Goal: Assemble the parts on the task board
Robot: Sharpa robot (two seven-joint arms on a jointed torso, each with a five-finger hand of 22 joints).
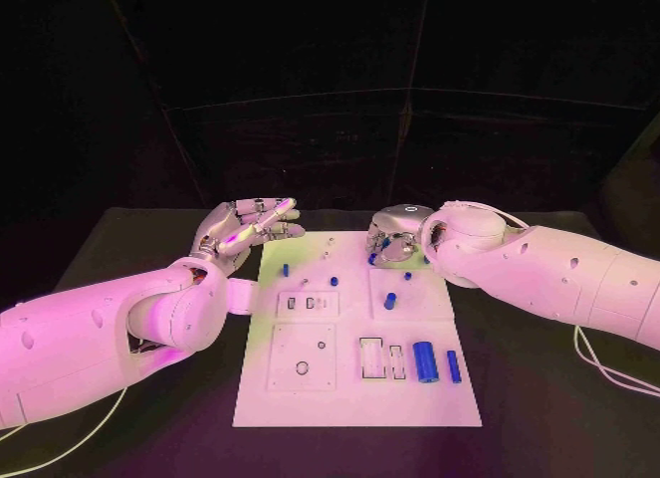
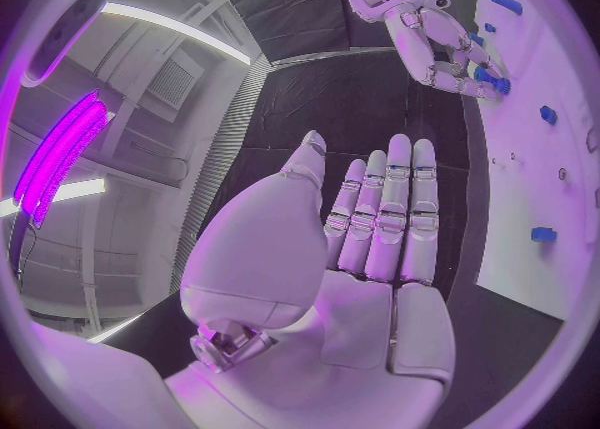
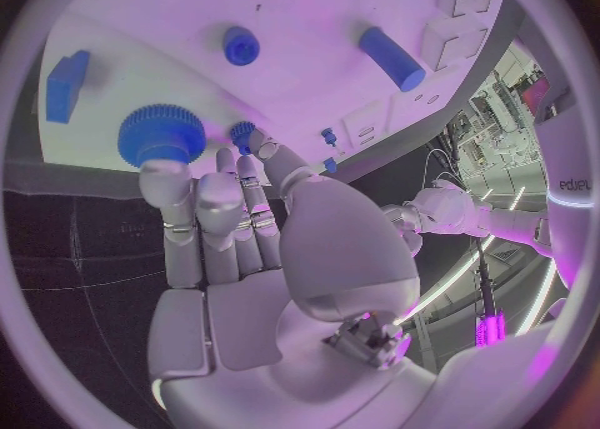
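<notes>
The head camera looks steeply down at the flat white rectangular task board (image 1: 358, 329). Each wrist camera sits close behind its own hand, facing along the fingers; all three views share this board's far end.

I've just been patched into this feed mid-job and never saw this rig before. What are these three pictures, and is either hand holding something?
You see a two-armed robot at a black table. The head view looks down from the robot's head; the two round pictures come from cameras behind each wrist. The white task board lies in the middle, with small blue parts on it, such as two blue cylinders lying side by side. The left hand hovers beside the board, fingers apart, holding nothing. The right hand is at the board's far end, its fingers touching a blue toothed knob; a firm grip isn't clear.
</notes>
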